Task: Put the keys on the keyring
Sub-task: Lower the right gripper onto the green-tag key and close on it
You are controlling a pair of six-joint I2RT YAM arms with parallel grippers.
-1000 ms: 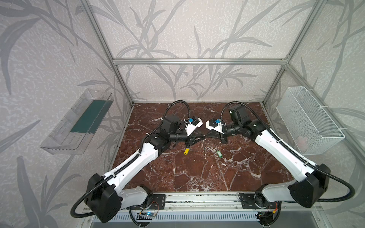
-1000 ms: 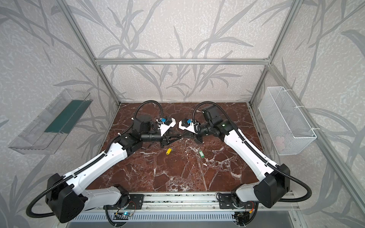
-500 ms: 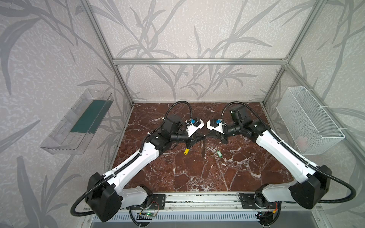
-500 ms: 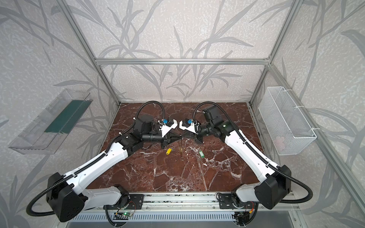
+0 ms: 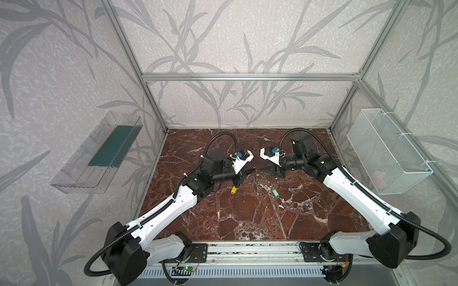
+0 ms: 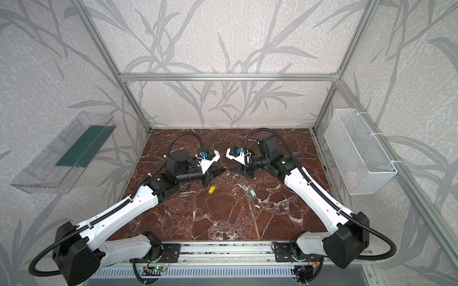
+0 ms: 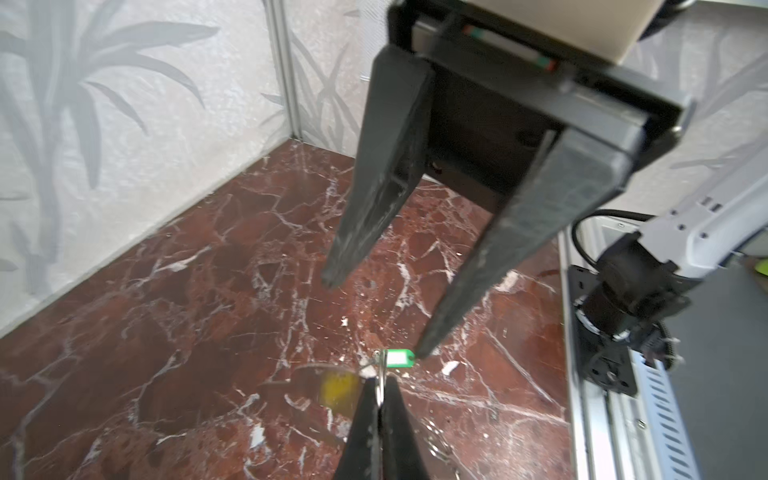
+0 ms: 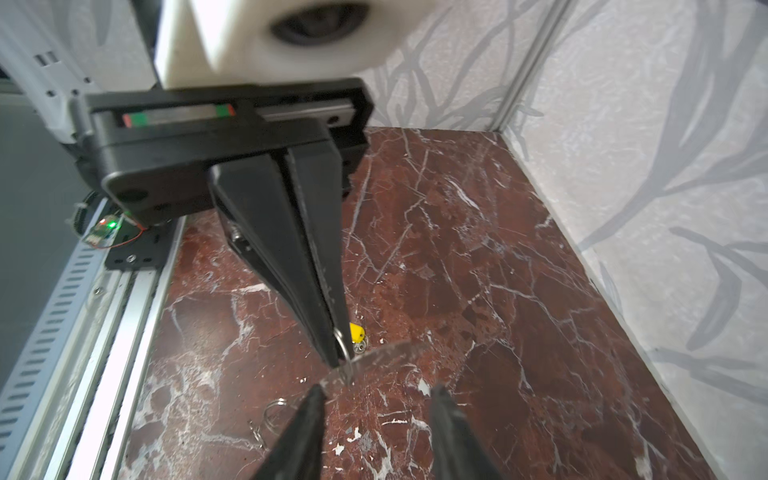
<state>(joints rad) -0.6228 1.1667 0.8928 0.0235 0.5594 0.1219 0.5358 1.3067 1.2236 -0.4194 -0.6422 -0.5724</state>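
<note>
My left gripper [image 7: 378, 384] is shut on the metal ring of the keyring [image 8: 343, 347], and the ring's clear flat plate [image 8: 384, 355] hangs from it above the floor. My right gripper [image 8: 376, 395] faces it tip to tip, open, with the plate's edge just ahead of its fingers. In both top views the left gripper [image 5: 253, 170] and right gripper [image 5: 260, 169] almost meet at mid-table. The keys lie on the marble below: a yellow tag [image 5: 233, 190] [image 8: 356, 331] and a green tag [image 5: 274, 193] [image 7: 398, 358].
A loose small wire ring [image 8: 276, 411] lies on the marble floor [image 5: 247, 222] near the right fingers. A wire basket [image 5: 386, 153] hangs on the right wall and a clear tray [image 5: 99, 153] on the left wall. An aluminium rail [image 5: 247, 248] runs along the front edge.
The left gripper has shut on the keyring's metal ring, and the right gripper has since opened and let go of it. Both arms have stayed nearly where they were.
</note>
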